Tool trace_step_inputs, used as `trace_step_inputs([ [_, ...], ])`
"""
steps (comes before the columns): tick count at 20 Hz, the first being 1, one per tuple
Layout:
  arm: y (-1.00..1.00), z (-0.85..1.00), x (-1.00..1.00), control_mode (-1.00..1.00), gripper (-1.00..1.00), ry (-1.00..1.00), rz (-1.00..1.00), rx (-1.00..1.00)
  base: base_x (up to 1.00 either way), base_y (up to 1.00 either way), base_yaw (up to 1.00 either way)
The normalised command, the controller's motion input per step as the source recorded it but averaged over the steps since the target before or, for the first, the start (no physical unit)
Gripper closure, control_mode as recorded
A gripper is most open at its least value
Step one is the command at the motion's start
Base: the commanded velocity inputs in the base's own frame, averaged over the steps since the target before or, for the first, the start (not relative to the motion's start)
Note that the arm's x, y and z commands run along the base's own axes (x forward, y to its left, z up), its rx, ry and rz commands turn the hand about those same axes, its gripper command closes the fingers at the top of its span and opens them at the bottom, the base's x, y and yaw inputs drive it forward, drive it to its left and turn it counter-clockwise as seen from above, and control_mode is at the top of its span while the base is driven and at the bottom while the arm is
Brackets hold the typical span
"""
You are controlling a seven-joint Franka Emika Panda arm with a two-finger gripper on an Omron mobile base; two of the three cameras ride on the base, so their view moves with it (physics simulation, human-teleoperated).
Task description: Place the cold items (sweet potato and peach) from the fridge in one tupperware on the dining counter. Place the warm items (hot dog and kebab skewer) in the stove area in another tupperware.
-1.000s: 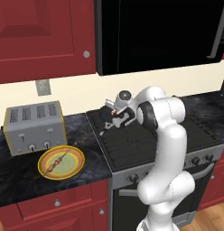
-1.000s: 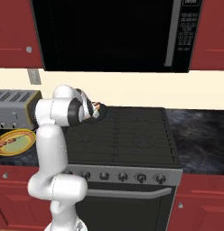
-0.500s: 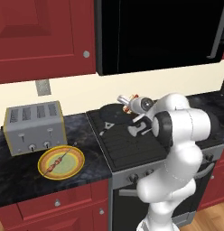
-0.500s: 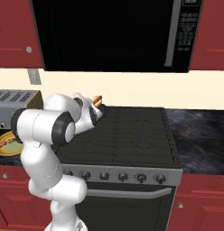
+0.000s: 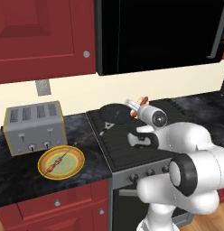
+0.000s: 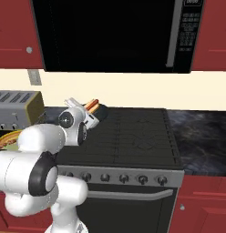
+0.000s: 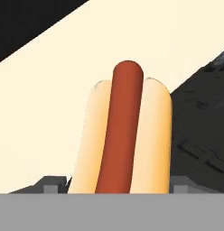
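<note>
Hot dog (image 7: 125,135) upright in hand view, red-brown sausage between two pale bun halves, rounded end at top. Its lower end sits between two dark fingertips (image 7: 53,184) of gripper (image 7: 118,185), one at each side of bun, jaws spread wide around it. Behind: cream wall (image 7: 55,99) on slant, black panel (image 7: 28,22) in upper left corner, dark stove top (image 7: 202,117) at right.
</note>
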Motion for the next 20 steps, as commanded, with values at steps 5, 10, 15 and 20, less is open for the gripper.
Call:
trace_step_inputs([
  [5,-0.28,0.70,-0.75,-1.00,1.00,0.04,0.00,0.00,0.00,0.00,0.00],
  [10,-0.30,0.50,-0.78,-1.00,1.00,0.13,0.00,0.00,0.00,0.00,0.00],
  [15,-0.25,0.34,-0.82,-1.00,1.00,0.27,0.00,-0.07,0.00,0.00,0.00],
  [20,-0.18,0.28,-0.81,-1.00,1.00,0.33,0.00,-0.13,0.00,0.00,0.00],
])
